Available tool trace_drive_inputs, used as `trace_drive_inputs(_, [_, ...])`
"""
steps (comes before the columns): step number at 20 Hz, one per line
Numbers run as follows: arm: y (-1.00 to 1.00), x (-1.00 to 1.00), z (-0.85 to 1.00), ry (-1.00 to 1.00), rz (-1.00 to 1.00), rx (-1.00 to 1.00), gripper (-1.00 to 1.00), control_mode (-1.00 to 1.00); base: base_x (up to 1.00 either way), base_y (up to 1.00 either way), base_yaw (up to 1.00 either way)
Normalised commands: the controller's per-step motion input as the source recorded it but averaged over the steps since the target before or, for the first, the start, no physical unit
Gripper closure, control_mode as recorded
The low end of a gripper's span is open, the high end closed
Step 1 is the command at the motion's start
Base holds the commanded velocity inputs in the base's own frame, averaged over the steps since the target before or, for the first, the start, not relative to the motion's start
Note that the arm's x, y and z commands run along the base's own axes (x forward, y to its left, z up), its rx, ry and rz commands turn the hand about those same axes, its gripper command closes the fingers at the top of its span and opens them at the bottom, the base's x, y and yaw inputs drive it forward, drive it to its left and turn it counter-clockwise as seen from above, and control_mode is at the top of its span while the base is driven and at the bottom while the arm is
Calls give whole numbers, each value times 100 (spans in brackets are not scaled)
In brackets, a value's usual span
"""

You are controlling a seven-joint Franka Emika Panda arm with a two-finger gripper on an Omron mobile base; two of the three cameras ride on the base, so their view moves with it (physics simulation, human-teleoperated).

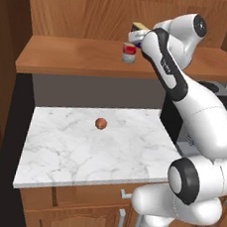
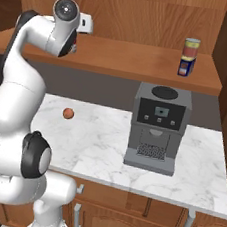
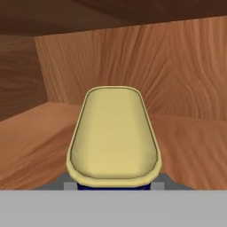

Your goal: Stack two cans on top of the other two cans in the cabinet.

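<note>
- Dark blue can with a yellow top is pinched in the jaws above the brown wooden cabinet shelf, near the red-and-white can.
- Likely rigid, light and smooth-walled; mid-wall hold suits.

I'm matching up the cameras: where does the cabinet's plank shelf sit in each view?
Left base view: plank shelf crosses the upper part, above the counter.
Right base view: crosses the upper part.
Hand view: lower area, either side of the yellow-topped can.
Shared landmark: wood-grain back panel.

Two stacked cans on the cabinet shelf — arm raised.
</note>
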Motion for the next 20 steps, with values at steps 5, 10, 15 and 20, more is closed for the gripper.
trace_drive_inputs(5, [6, 19, -3, 0, 0, 0, 100, -100, 0, 0, 0])
trace_drive_inputs(10, [7, 9, 0, 0, 0, 0, 100, -100, 0, 0, 0])
trace_drive_inputs(15, [3, 6, 0, 0, 0, 0, 100, -100, 0, 0, 0])
trace_drive_inputs(20, [0, 4, 0, 0, 0, 0, 100, -100, 0, 0, 0])
